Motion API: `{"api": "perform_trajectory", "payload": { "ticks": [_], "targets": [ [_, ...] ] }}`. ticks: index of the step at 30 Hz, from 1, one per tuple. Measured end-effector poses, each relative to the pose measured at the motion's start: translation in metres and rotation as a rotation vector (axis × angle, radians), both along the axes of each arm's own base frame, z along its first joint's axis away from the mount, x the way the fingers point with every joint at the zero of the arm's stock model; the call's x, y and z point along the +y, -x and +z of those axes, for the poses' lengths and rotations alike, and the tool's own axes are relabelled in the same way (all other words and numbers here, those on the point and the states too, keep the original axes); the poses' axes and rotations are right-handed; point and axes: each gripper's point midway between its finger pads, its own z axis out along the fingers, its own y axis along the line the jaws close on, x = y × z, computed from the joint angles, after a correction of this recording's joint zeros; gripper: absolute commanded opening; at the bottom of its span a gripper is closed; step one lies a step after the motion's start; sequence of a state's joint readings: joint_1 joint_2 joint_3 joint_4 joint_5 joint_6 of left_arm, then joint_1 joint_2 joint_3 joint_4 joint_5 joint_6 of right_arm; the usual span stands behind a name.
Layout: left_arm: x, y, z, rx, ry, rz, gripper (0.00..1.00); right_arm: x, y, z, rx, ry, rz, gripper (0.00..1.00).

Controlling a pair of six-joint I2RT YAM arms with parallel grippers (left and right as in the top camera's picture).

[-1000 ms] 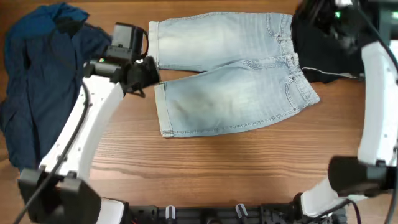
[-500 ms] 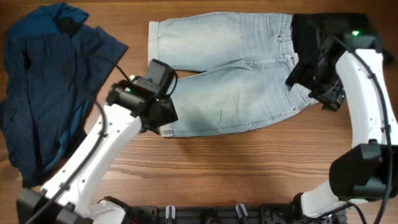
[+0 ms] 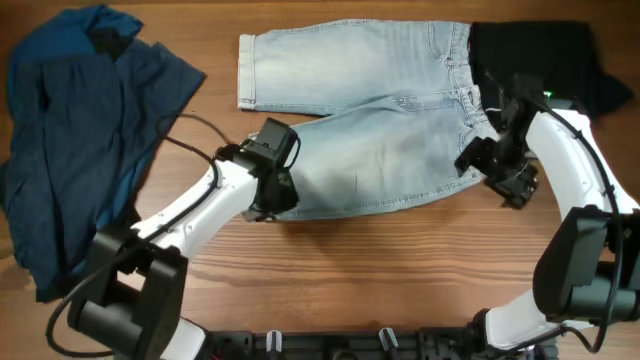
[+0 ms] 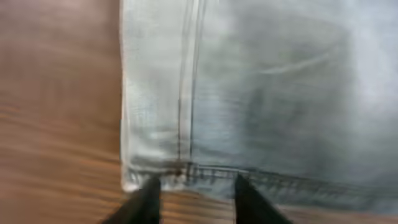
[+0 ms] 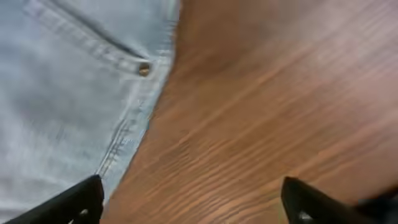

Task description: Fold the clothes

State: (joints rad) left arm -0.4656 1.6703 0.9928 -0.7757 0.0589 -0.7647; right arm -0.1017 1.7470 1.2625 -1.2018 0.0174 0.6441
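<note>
The light-wash denim shorts (image 3: 380,120) lie flat in the middle of the table, legs to the left, waist to the right. My left gripper (image 3: 272,200) is open over the near leg's hem corner; the left wrist view shows the stitched hem (image 4: 161,124) just ahead of the spread fingers (image 4: 196,199). My right gripper (image 3: 495,172) is open at the waist's near corner; the right wrist view shows the shorts' riveted pocket edge (image 5: 87,87) and bare wood between the fingers (image 5: 193,199). A dark navy garment (image 3: 75,140) lies crumpled at the left. A black garment (image 3: 545,55) lies at the back right.
The wooden table (image 3: 400,270) runs bare along the front edge. The navy garment hangs toward the left edge. The black garment touches the shorts' waistband.
Both arms have come down toward the shorts. The left gripper moved right and forward from the leg hems to the near leg's hem corner. The right gripper moved from the back right to the waist's near corner.
</note>
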Motion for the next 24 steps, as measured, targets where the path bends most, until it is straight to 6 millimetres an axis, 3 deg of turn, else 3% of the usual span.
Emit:
{"api": "perform_trajectory", "payload": {
  "ticks": [2,4,8,12,15,18,19,21,22,23,24],
  "targets": [
    [-0.003,0.001,0.000,0.030,0.031,0.191,0.48,-0.004,0.002,0.000,0.007,0.049,-0.229,1.00],
    [-0.003,0.001,0.000,0.048,0.044,0.365,0.60,-0.005,0.000,0.000,-0.006,0.071,-0.348,1.00],
    [-0.002,-0.001,0.000,0.071,0.061,0.670,0.61,-0.011,-0.041,-0.002,-0.180,0.072,-0.463,0.99],
    [0.000,-0.004,0.000,0.067,0.066,0.782,0.59,-0.013,-0.052,-0.001,-0.228,0.068,-0.485,1.00],
    [0.001,-0.004,-0.003,0.070,0.059,0.840,0.72,-0.013,-0.054,-0.001,-0.236,0.069,-0.486,1.00],
    [-0.004,0.007,-0.027,0.121,-0.008,0.838,0.74,-0.014,-0.060,-0.006,-0.247,0.066,-0.482,1.00],
    [-0.008,0.008,-0.030,0.125,-0.009,0.832,0.62,-0.014,-0.061,-0.010,-0.239,0.067,-0.482,0.99],
    [-0.010,0.006,-0.030,0.122,0.001,0.832,0.06,-0.014,-0.062,-0.018,-0.221,0.070,-0.476,1.00],
    [-0.012,0.003,-0.030,0.117,0.012,0.840,0.05,-0.014,-0.061,-0.024,-0.206,0.071,-0.469,1.00],
    [-0.013,0.001,-0.030,0.112,0.018,0.842,0.13,-0.012,-0.060,-0.029,-0.189,0.064,-0.454,0.99],
    [-0.014,-0.004,-0.030,0.094,0.028,0.839,0.06,-0.011,-0.059,-0.032,-0.179,0.057,-0.450,0.99]
  ]
}}
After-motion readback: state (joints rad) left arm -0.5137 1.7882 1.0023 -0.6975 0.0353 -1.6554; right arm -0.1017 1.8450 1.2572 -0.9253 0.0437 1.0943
